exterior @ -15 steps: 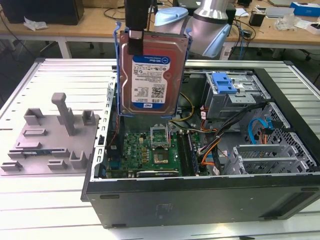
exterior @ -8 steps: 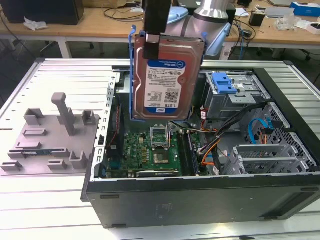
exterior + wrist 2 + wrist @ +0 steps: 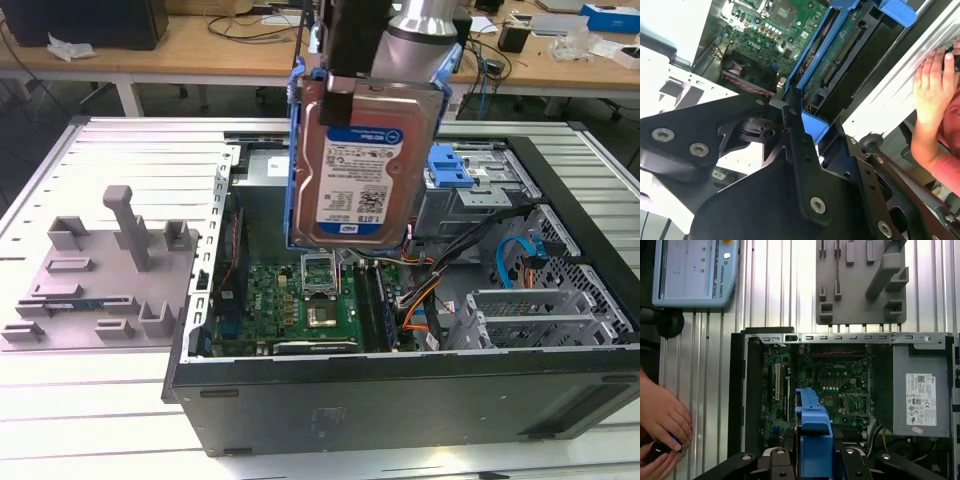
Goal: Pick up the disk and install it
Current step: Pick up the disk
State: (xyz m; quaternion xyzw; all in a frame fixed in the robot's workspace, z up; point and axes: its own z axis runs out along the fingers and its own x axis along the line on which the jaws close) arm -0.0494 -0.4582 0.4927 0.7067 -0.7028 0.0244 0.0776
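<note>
While my jaws are closed on the top edge of the disk (image 3: 365, 165), it hangs upright with its label toward the exterior view, framed by its blue caddy rail (image 3: 293, 150), above the open computer case (image 3: 400, 400) and its green motherboard (image 3: 290, 300). Just behind it sits the drive bay's blue latch (image 3: 450, 168). A person's hand (image 3: 660, 412) rests on the ribbed counter (image 3: 100, 420).

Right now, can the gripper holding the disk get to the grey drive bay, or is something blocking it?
Probably yes. The gripper, shut on the disk, hangs over the open computer case. The drive bay sits close by, toward the exterior view's right, with nothing between them. Cables lie lower, beside it.
</note>
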